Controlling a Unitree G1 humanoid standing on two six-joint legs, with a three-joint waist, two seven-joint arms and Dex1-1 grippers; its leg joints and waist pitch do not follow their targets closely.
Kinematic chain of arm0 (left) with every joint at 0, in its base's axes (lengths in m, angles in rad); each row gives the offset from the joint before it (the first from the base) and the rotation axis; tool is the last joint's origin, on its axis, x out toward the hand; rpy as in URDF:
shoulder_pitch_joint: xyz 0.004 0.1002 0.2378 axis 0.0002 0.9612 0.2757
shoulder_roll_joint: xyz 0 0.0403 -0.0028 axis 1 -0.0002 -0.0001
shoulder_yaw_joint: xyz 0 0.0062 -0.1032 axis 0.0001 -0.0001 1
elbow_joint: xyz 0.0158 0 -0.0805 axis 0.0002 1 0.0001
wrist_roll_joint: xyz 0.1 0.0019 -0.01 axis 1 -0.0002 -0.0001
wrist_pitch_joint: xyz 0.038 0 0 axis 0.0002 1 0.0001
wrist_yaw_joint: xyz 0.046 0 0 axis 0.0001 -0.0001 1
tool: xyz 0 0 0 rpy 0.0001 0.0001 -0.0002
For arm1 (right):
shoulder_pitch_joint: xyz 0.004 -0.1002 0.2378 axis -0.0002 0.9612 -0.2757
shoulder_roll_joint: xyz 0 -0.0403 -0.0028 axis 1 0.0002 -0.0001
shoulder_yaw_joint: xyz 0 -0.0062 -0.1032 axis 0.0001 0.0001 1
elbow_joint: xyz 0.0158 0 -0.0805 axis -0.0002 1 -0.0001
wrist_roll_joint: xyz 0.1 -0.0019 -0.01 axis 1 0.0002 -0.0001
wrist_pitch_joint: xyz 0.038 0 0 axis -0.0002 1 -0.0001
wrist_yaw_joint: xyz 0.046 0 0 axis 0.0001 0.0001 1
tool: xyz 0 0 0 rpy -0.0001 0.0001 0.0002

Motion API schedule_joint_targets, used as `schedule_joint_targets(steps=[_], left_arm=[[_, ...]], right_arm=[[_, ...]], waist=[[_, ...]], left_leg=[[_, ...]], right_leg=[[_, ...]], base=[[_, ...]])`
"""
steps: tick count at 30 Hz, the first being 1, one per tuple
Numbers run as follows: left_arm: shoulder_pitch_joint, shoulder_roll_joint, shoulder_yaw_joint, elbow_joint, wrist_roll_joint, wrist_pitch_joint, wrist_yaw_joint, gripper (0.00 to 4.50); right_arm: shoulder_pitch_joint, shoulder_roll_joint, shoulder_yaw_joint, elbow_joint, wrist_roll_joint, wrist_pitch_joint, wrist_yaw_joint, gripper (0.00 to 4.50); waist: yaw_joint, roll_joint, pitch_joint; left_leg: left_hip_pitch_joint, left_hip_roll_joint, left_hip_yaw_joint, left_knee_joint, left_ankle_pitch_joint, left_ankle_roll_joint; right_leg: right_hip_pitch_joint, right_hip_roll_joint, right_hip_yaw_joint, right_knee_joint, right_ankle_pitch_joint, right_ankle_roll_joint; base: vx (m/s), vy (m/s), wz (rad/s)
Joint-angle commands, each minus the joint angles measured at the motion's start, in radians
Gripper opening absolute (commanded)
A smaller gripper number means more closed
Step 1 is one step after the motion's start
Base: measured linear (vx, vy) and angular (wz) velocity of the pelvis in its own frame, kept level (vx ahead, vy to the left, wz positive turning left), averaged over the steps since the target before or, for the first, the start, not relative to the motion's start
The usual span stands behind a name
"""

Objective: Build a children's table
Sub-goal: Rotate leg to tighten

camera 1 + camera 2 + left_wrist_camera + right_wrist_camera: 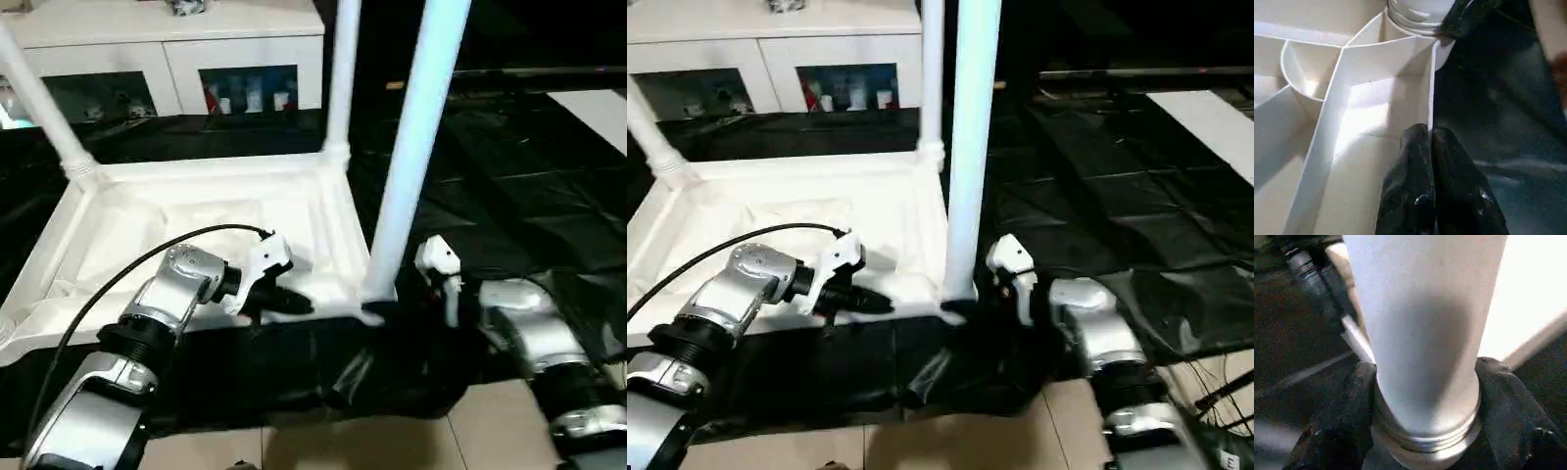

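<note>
Upright, white leg (416, 147) in tabletop (196, 230) corner socket (377, 294), right pincer (1425, 431) around it.

a work table draped in black sheeting (509, 186) carries everything here. the sheeting is glossy and creased, and it hangs over the near edge down toward a pale tiled floor (392, 441). lying directly on it, on the left half, is the white table top (196, 235), upside down with its ribbed underside facing up; its near rim sits close to the near edge of the work table. to the right of the top the black sheeting lies bare and wrinkled. at the far right, a flat white panel (598, 113) rests on the black surface.
</note>
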Motion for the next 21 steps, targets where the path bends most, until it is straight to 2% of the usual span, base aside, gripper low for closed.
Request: schedule_joint_targets(steps=[1,2,4,5,6,10,11,12,14,16,19,20,21], left_arm=[[-0.016,-0.069,-0.006,0.065,0.030,0.003,0.118,0.00],[-0.024,-0.091,-0.002,0.086,0.036,-0.002,0.163,0.00],[-0.030,-0.106,0.000,0.099,0.039,-0.004,0.191,0.00],[-0.035,-0.116,0.004,0.107,0.039,-0.006,0.212,0.00],[-0.053,-0.149,0.016,0.131,0.041,-0.013,0.280,0.00],[-0.075,-0.185,0.030,0.159,0.041,-0.024,0.352,0.00],[-0.088,-0.206,0.033,0.175,0.043,-0.037,0.381,0.00],[-0.091,-0.211,0.033,0.181,0.044,-0.040,0.385,0.00],[-0.097,-0.221,0.037,0.198,0.052,-0.051,0.393,0.00],[-0.100,-0.226,0.038,0.207,0.055,-0.056,0.395,0.00],[-0.101,-0.227,0.036,0.213,0.056,-0.060,0.398,0.00],[-0.099,-0.225,0.030,0.218,0.057,-0.069,0.388,0.00],[-0.099,-0.225,0.030,0.218,0.057,-0.069,0.388,0.00]], right_arm=[[-0.015,0.111,-0.046,0.046,0.008,0.027,-0.254,2.69],[-0.018,0.152,-0.068,0.059,0.011,0.037,-0.345,2.69],[-0.021,0.176,-0.081,0.067,0.012,0.042,-0.400,2.68],[-0.025,0.190,-0.087,0.073,0.014,0.044,-0.424,2.68],[-0.043,0.228,-0.096,0.098,0.002,0.034,-0.505,2.68],[-0.070,0.262,-0.092,0.129,-0.031,0.006,-0.595,2.68],[-0.083,0.286,-0.086,0.144,-0.057,-0.023,-0.645,2.68],[-0.083,0.294,-0.086,0.146,-0.066,-0.038,-0.663,2.68],[-0.082,0.314,-0.101,0.146,-0.064,-0.074,-0.684,2.67],[-0.080,0.319,-0.102,0.144,-0.070,-0.097,-0.712,2.67],[-0.081,0.326,-0.109,0.145,-0.063,-0.109,-0.710,2.67],[-0.081,0.335,-0.130,0.136,-0.036,-0.134,-0.695,3.02],[-0.081,0.335,-0.130,0.136,-0.036,-0.134,-0.695,3.02]], waist=[[-0.005,-0.003,-0.054],[-0.012,-0.003,-0.051],[-0.017,-0.005,-0.050],[-0.021,-0.003,-0.047],[-0.026,-0.001,-0.048],[-0.030,-0.002,-0.049],[-0.029,-0.005,-0.051],[-0.030,-0.003,-0.051],[-0.028,-0.006,-0.053],[-0.026,-0.005,-0.056],[-0.023,-0.006,-0.057],[-0.023,-0.007,-0.057],[-0.021,-0.007,-0.058]], left_leg=[[0.019,0.032,-0.018,-0.083,-0.273,0.023],[0.023,0.031,-0.022,-0.088,-0.309,-0.001],[0.026,0.030,-0.026,-0.091,-0.342,-0.012],[0.031,0.030,-0.025,-0.093,-0.374,-0.015],[0.030,0.029,-0.028,-0.094,-0.400,-0.018],[0.031,0.028,-0.027,-0.094,-0.401,-0.019],[0.029,0.028,-0.026,-0.093,-0.387,-0.013],[0.030,0.028,-0.025,-0.094,-0.385,-0.013],[0.027,0.027,-0.024,-0.093,-0.361,-0.005],[0.023,0.028,-0.022,-0.091,-0.323,0.010],[0.024,0.028,-0.018,-0.088,-0.292,0.029],[0.023,0.028,-0.017,-0.089,-0.288,0.034],[0.022,0.027,-0.017,-0.087,-0.276,0.038]], right_leg=[[0.042,-0.049,0.027,-0.074,-0.295,-0.214],[0.041,-0.050,0.026,-0.080,-0.356,-0.195],[0.042,-0.051,0.024,-0.085,-0.402,-0.177],[0.035,-0.049,0.026,-0.091,-0.422,-0.170],[0.037,-0.049,0.027,-0.092,-0.436,-0.163],[0.034,-0.047,0.028,-0.094,-0.416,-0.162],[0.035,-0.048,0.029,-0.094,-0.395,-0.163],[0.033,-0.048,0.030,-0.092,-0.386,-0.167],[0.038,-0.048,0.031,-0.090,-0.356,-0.169],[0.042,-0.047,0.032,-0.083,-0.287,-0.184],[0.044,-0.046,0.032,-0.079,-0.231,-0.202],[0.045,-0.046,0.032,-0.079,-0.228,-0.203],[0.047,-0.048,0.032,-0.077,-0.218,-0.206]], base=[[0.000,0.000,0.00],[0.000,0.000,0.00],[0.000,0.000,0.00],[0.000,0.000,0.00],[0.000,0.000,0.00],[0.000,0.000,0.00],[0.000,0.000,0.00],[0.000,0.000,0.00],[0.000,0.000,0.00],[0.000,0.000,0.00],[0.000,0.000,0.00],[0.000,0.000,0.00],[0.000,0.000,0.00]])
